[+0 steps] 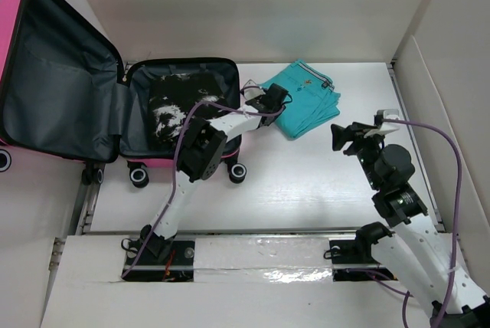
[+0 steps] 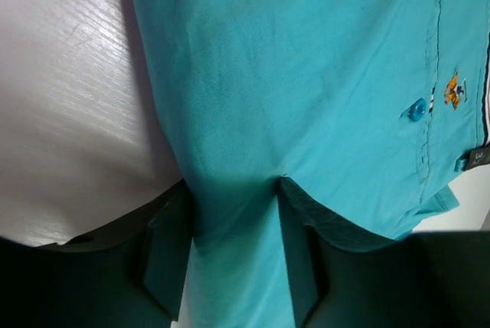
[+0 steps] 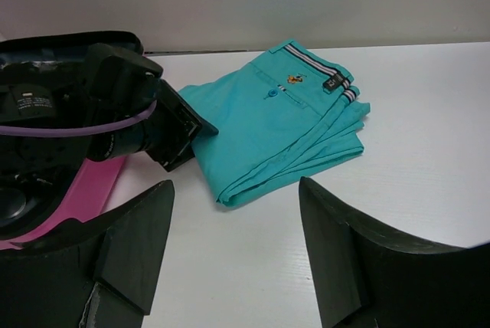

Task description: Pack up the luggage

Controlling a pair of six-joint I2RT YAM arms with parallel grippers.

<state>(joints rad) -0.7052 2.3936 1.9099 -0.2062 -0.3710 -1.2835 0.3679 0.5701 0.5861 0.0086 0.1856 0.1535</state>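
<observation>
While the luggage (image 1: 61, 83) lies open at the far left of the counter (image 1: 306, 190), the overhead view shows its long axis running far to near, with the black wheels (image 1: 138, 178) pointing toward the arm bases. Its pink-edged lid leans up and out to the left, grey lining showing. The base shell lies flat just right of the lid and holds a black-and-white garment (image 1: 170, 109). The left arm (image 1: 180, 198) rises from its base, bends at the elbow over the shell's near right corner and stretches right, putting the left tool (image 1: 274, 100) on the near left edge of the folded teal trousers (image 1: 310, 102). The right arm angles in from the near right, its right tool (image 1: 343, 138) facing left toward the trousers, near them but apart. From the left wrist, both dark fingers (image 2: 164, 259) are closing on a fold of the teal cloth, which fills the gap between them. Beyond sit a teal button (image 2: 416, 109), a small orange embroidered emblem (image 2: 455, 90) and a dark tag (image 2: 478, 158) whose writing cannot be read. From the right wrist, that tool's fingers stand wide apart and hold nothing, and the white label (image 3: 27, 102) on the left wrist is too small to read.
</observation>
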